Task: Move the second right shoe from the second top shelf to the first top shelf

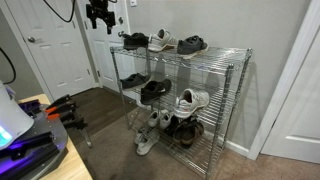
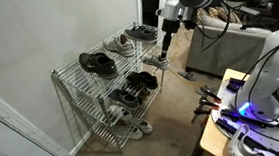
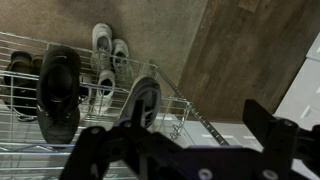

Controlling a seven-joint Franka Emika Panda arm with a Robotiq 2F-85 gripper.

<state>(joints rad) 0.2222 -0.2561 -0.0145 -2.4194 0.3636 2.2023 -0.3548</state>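
A wire shoe rack [image 1: 232, 70] stands by the wall. In an exterior view its top shelf holds a black shoe [image 1: 135, 41], a white-grey shoe [image 1: 161, 40] and a dark shoe [image 1: 192, 43]. The second shelf holds two black shoes [image 1: 133, 80] [image 1: 155, 90] and a white shoe [image 1: 192, 99]. My gripper [image 1: 98, 14] hangs open and empty, above and just off the rack's end; it also shows in the other exterior view [image 2: 166, 28]. In the wrist view my gripper [image 3: 190, 118] looks down on two black shoes [image 3: 58, 90] [image 3: 140, 100].
Several shoes lie on the bottom shelf [image 1: 160, 125], with white sneakers [image 3: 105, 55] high in the wrist view. A white door [image 1: 50, 45] stands behind the arm. A wooden table edge [image 1: 55, 140] carries gear. A grey sofa [image 2: 232, 46] is nearby.
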